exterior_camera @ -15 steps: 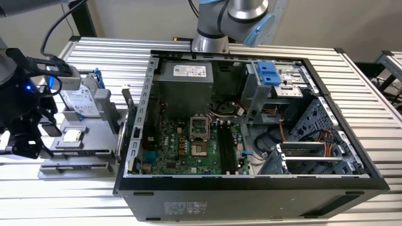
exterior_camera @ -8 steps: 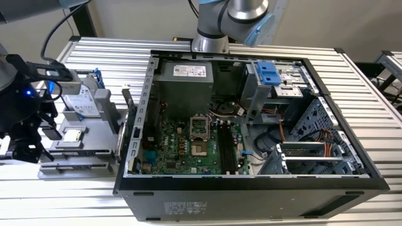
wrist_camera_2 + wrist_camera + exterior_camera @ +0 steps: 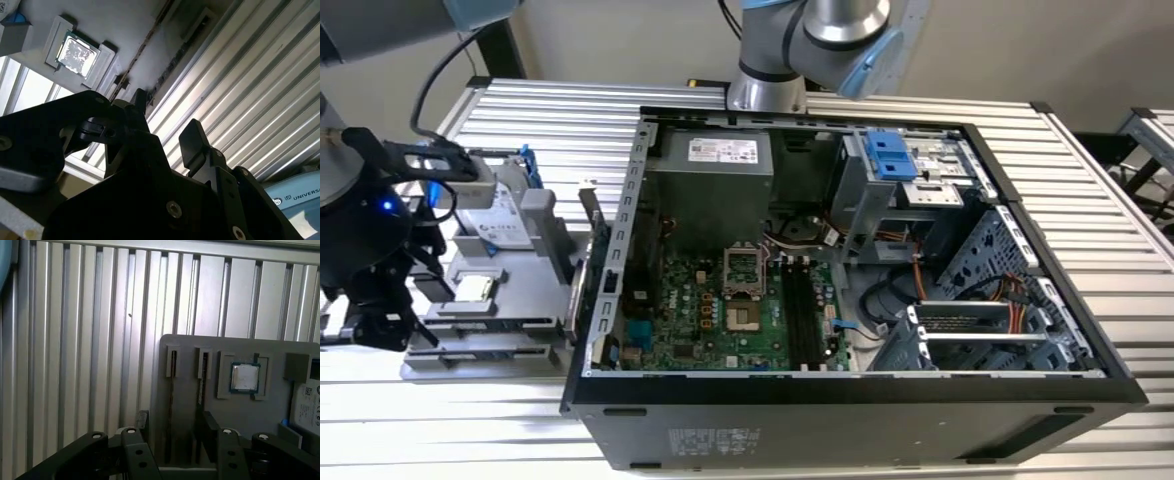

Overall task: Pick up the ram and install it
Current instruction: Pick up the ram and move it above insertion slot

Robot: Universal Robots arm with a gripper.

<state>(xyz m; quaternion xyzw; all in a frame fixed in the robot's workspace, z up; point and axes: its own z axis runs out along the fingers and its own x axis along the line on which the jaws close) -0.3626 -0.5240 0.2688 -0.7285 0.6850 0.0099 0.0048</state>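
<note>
My gripper (image 3: 175, 424), fingers (image 3: 142, 422) spread and grasping nothing, hangs over the grey tray (image 3: 250, 415) on the ribbed metal table (image 3: 90, 340). The ram (image 3: 170, 405) stands on edge in a narrow slot of that tray, its thin edge running into the gap between my fingers and clamped by neither. Further along the tray, a square silver chip (image 3: 245, 377) sits in its recess. Past it lies a hard drive (image 3: 307, 407) bearing a white printed label.

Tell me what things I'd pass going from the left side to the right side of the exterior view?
Black gripper → grey tray → green motherboard → metal drive cage.
</note>
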